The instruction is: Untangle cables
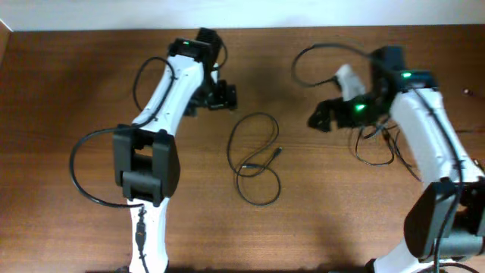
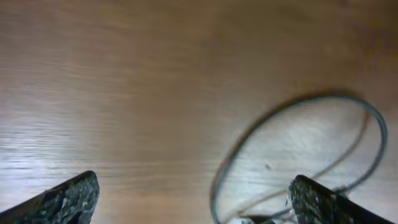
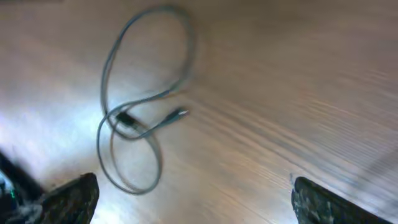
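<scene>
Plainly, the left tool (image 1: 220, 95) is released. In its wrist view the two fingers (image 2: 67, 200) stand wide apart, with part of the cable's loop on the desk (image 2: 124, 74) between them and nothing gripped. Just past the right-hand finger in that view runs a curve of the cable (image 1: 254, 159), so the tool hovers at the rim of the cable's upper loop, not fully over it. From overhead the cable lies flat on the desk in a loose figure of eight. The left tool sits off its far-left corner, near the top of the upper loop.

The cable's long axis runs from the far edge of the desk toward the robot. There is one large loop at the far end and a smaller loop at the near end, and the strands meet at a crossing (image 1: 245, 167) between them. The plug (image 1: 279, 152) pokes out on the cable's right side, about level with that crossing.

The right tool (image 1: 321, 117) is likewise released, its fingers (image 3: 323, 204) spread and empty. It stands off the cable's right side, level with the upper loop, with a stretch of desk between them. My reading is that the left tool is the nearer of the two to the upper loop, while the right one faces the plug side. Farther right of the cable, under the right arm, lie thin dark wires (image 1: 377, 152). Whether they belong to the task or to the arm I cannot tell.
</scene>
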